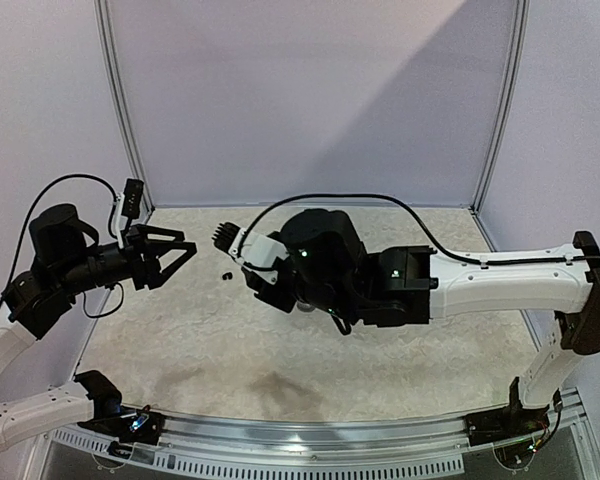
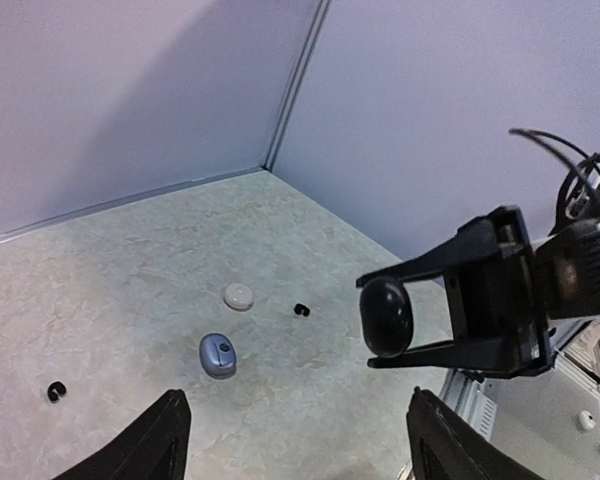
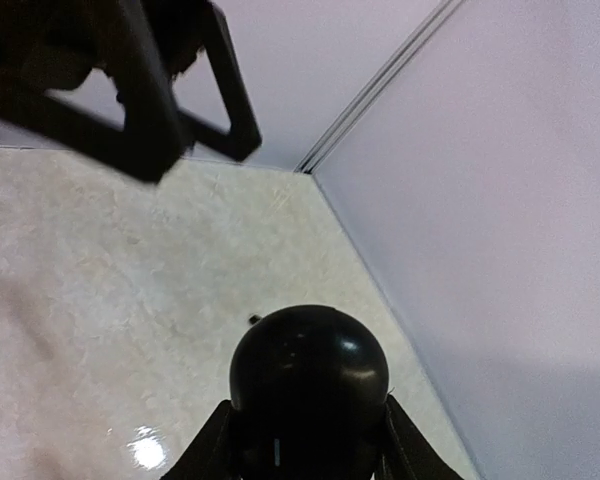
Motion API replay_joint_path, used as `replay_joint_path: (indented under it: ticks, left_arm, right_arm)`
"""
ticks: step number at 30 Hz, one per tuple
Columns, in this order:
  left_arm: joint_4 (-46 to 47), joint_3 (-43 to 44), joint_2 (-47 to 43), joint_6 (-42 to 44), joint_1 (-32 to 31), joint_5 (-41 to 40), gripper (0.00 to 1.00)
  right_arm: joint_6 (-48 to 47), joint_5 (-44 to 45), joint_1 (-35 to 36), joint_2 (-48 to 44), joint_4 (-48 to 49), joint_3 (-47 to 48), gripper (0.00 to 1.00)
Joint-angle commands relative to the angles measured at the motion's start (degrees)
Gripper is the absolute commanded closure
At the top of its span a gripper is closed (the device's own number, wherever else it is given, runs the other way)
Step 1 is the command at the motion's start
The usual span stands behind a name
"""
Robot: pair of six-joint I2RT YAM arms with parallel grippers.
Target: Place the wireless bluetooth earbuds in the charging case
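Note:
My right gripper is shut on a glossy black charging case and holds it above the table. The case looks closed. One black earbud lies on the table just beyond the case. A second black earbud lies further left in the left wrist view. My left gripper hovers open and empty at the left, its tips pointing towards the held case.
A white case and a blue-grey case lie shut on the mottled table between the two earbuds. Pale wall panels enclose the back and sides, with a corner post. The right arm spans the table's middle.

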Motion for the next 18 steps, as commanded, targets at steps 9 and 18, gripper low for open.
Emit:
replay_joint_path:
  ticks: [9, 18]
  left_arm:
    - [6.1, 0.3, 0.0, -3.0, -0.9, 12.5, 0.24]
    - [4.9, 1.3, 0.2, -4.9, -2.1, 10.3, 0.55]
  right_arm:
    - [-23.5, 3.6, 4.9, 7.9, 1.2, 15.2, 0.84]
    - [-27.3, 7.8, 9.0, 11.3, 2.8, 18.5, 0.84]
